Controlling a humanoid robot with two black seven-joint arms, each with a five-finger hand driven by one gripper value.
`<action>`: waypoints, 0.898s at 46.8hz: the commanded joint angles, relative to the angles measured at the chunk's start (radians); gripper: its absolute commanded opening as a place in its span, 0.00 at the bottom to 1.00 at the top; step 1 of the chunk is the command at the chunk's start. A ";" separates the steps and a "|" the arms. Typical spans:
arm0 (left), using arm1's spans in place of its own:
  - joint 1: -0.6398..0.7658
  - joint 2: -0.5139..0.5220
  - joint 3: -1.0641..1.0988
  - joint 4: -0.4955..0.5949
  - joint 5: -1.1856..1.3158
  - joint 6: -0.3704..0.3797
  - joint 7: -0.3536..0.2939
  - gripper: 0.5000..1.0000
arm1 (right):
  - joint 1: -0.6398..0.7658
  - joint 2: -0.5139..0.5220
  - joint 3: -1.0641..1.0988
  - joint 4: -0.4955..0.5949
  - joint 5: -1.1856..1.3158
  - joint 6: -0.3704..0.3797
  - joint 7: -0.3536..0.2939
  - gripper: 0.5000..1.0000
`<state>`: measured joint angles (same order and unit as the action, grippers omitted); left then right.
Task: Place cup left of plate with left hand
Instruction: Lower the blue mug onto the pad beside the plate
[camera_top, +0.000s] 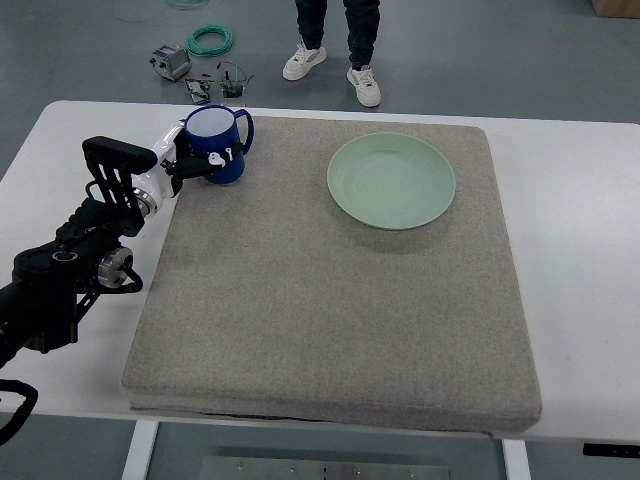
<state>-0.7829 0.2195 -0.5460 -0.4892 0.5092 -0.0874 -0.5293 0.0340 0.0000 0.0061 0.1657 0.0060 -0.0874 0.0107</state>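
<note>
Nearest the camera, the front edge of the thick grey felt mat (330, 330) overhangs the white bench (570, 260), and from the picture's left the black left arm runs up along the mat's side to the left hand (190, 160) at the mat's far left corner. Its fingers (215, 158) are closed around the near side of the dark blue ceramic cup with a white inside (217, 145), which stands upright with its handle turned to the right, toward the round pale green plate (391, 180) lying on the far right part of the mat, well apart from the cup. No right arm shows anywhere. Judging by this, the cup already sits left of the plate and the step in hand is the set-down or release. The risk lies in the letting go: if the fingers catch on the rim or the handle as they open, the cup could tip on the soft mat, or be dragged off the mat's edge just beside it (a person's shoes (330, 68) and loose cables show on the floor beyond)
</note>
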 joint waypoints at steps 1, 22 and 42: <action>0.002 0.000 0.000 -0.002 0.000 -0.003 0.000 0.01 | 0.000 0.000 0.000 0.000 0.000 0.000 0.000 0.87; 0.014 -0.008 -0.002 -0.003 -0.008 -0.014 -0.037 0.01 | 0.000 0.000 0.000 0.000 -0.001 0.000 0.000 0.87; 0.030 -0.012 -0.002 -0.003 -0.011 -0.009 -0.037 0.22 | 0.000 0.000 0.000 0.000 -0.001 0.000 0.000 0.87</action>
<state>-0.7534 0.2085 -0.5477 -0.4919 0.4985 -0.0997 -0.5662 0.0344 0.0000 0.0061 0.1657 0.0059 -0.0874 0.0108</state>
